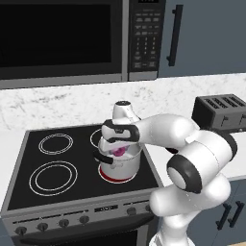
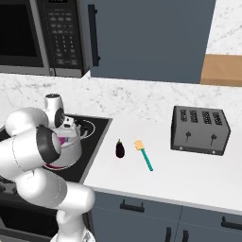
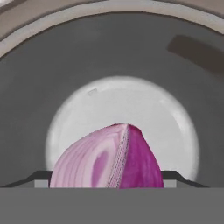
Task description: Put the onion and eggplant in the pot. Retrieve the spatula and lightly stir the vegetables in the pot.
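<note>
Onion (image 3: 109, 157) is held high in the pot (image 1: 120, 166), seen from the hand camera against the pale pot floor, between the fingers of the pincer (image 1: 119, 144), which hangs over the pot mouth with its jaws closed on the onion. The bulb is still well off the floor; I judge this to be just before the release of the onion. To do it well, the hand should open, then lift straight up, jaws kept apart, clear of the rim and the black handles, so the pot is not nudged on its burner. Next in line is the eggplant (image 2: 120, 149), lying on the bench just beside the spatula (image 2: 143, 154), the two close but apart; a grasp across the eggplant's middle looks safest, since its glossy skin may slip. The pot stands on the front right burner of a black stove (image 1: 48, 163). A toaster (image 2: 200, 130) sits farther right on the pale bench (image 2: 165, 175), a microwave (image 1: 62, 38) hangs above, with marble backsplash and blue-grey cabinets behind.
</note>
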Motion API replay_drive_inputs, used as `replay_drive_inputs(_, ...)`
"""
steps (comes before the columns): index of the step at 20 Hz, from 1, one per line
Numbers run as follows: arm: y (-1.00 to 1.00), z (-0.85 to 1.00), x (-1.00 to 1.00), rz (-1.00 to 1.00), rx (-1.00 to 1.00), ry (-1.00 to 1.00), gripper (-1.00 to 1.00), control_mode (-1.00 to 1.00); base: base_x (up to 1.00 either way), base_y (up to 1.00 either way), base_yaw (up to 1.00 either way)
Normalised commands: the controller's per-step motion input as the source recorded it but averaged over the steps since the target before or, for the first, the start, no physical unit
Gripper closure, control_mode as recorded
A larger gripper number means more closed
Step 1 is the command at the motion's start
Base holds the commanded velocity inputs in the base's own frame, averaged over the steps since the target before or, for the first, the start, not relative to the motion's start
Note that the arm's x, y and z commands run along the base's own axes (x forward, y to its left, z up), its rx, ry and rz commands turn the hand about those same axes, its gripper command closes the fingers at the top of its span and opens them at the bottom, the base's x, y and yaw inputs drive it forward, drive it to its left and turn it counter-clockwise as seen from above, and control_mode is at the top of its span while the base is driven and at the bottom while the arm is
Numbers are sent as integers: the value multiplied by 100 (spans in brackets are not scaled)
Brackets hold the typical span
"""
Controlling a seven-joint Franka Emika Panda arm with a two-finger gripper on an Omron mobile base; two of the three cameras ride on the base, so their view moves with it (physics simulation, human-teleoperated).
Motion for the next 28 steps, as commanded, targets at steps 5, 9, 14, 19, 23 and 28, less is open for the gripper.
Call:
replay_drive_inputs(5, 0, 6, 0, -1, 6, -5, -100, -100, 0, 0, 0)
replay_drive_inputs(9, 0, 44, -1, -6, 6, -9, -100, -100, 0, 0, 0)
replay_drive_inputs(14, -4, 88, -6, -11, 1, -1, -100, -100, 0, 0, 0)
replay_drive_inputs(19, -83, 96, -36, -13, -1, 3, -100, -100, 0, 0, 0)
replay_drive_inputs(23, -100, 22, -5, -13, 0, 13, -100, -100, 0, 0, 0)
replay_drive_inputs(28, -100, -34, 13, -1, 1, 0, -100, -100, 0, 0, 0)
